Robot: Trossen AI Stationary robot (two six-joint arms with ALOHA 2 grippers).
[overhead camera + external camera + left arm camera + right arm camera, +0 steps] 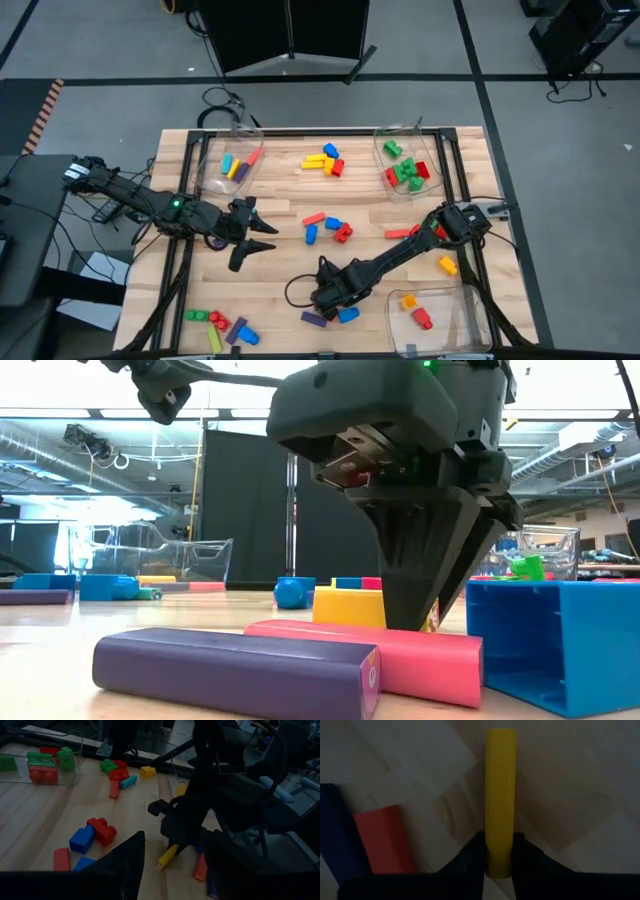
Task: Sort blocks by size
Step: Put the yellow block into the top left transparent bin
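While the right gripper (499,851) pinches the yellow bar (500,795) by one end at the counter's front edge, it could pivot or slip on lifting. Its jaws also risk nudging the red bar (384,840) beside it; the left gripper (252,236) hangs released, mid-counter.

No readable text

Nothing legible is showing on the coloured plastic blocks (327,162), clear bins or dark robot arms.

This was a robotics lab: a wooden table (280,205) on grey floor marked with tape, exposed ceiling ducts (70,435) overhead (very industrial), a black screen (290,30), cables (215,100) trailing about.
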